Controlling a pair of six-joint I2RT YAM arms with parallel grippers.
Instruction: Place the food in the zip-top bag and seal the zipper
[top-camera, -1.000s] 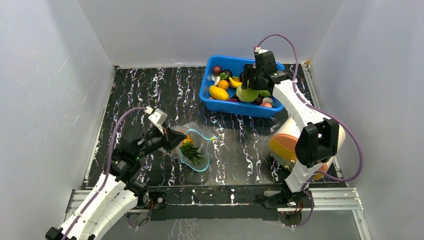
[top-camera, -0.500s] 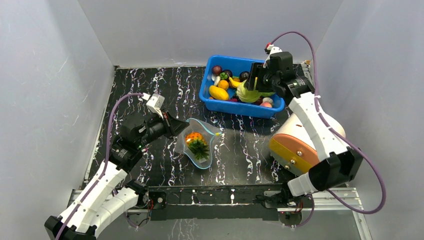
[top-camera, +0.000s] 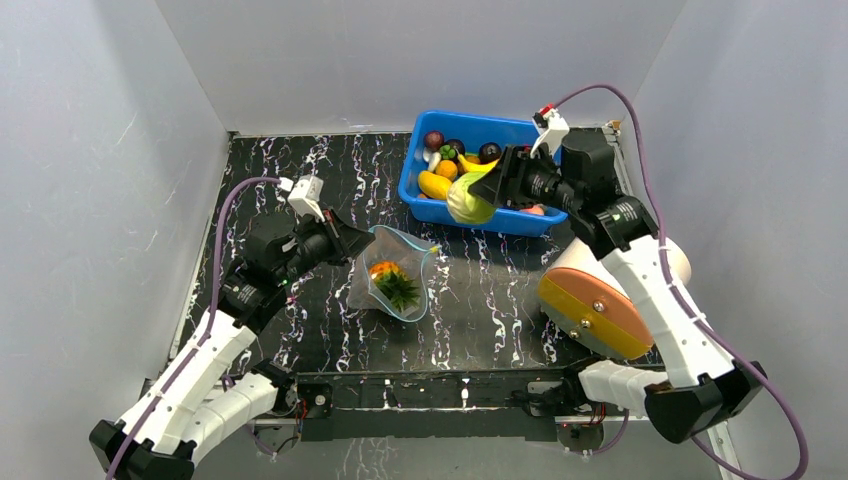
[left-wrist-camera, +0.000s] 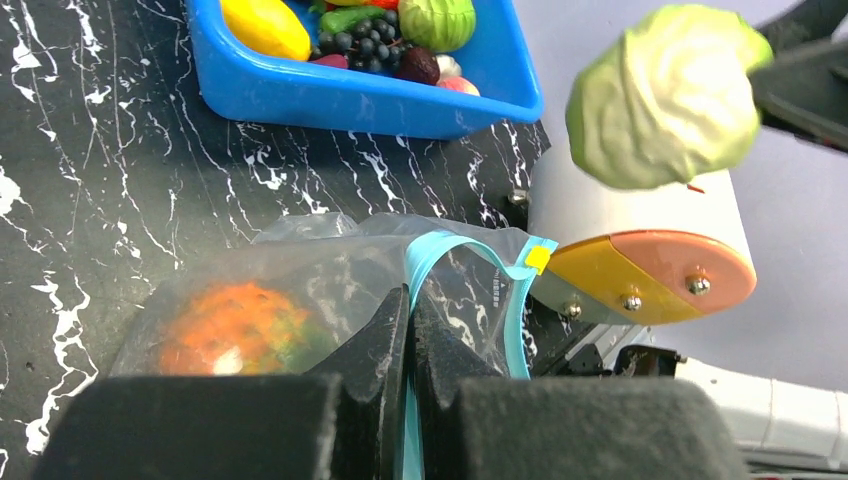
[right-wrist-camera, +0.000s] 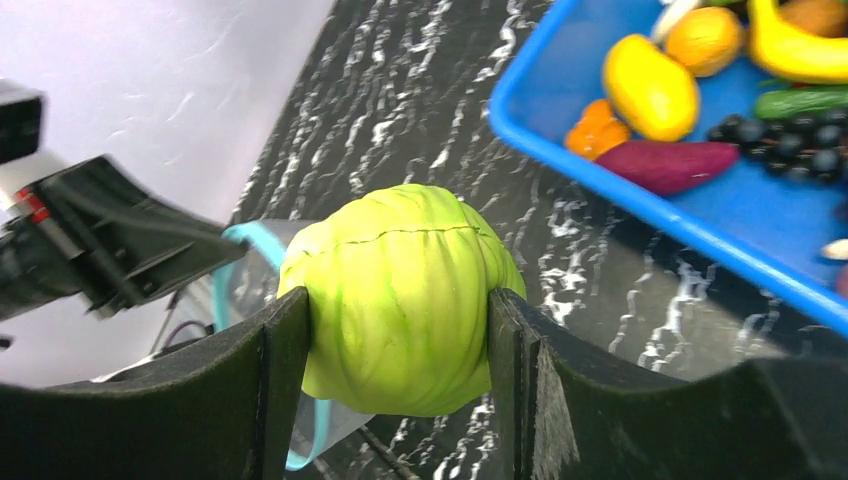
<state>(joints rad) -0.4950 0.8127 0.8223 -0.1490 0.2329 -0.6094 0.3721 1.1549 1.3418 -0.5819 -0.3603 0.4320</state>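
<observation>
The step in hand is the carry of a second piece to the bag: the right gripper (top-camera: 487, 190) is clamped on a green cabbage (top-camera: 466, 200), one finger on each side, and holds it in the air above the near edge of the blue bin (top-camera: 412, 170), apart from the bag. The left gripper (top-camera: 345, 245) has its fingers pressed together on the mouth edge of the zip-top bag (top-camera: 362, 290), just beside the teal zipper (left-wrist-camera: 480, 243), so the mouth gapes upward. The bag rests on the black marbled table (top-camera: 300, 170). The next move, I judge, calls for bringing the cabbage over the mouth and lowering it in before release (it looks nearly as wide as the opening, so centring matters). Counted: one bag, one bin, one pineapple (top-camera: 397, 285) inside the bag, one cabbage in the grip, a round, striped green piece in the bin among other toy foods — at least eight, heaped too closely to count exactly.
</observation>
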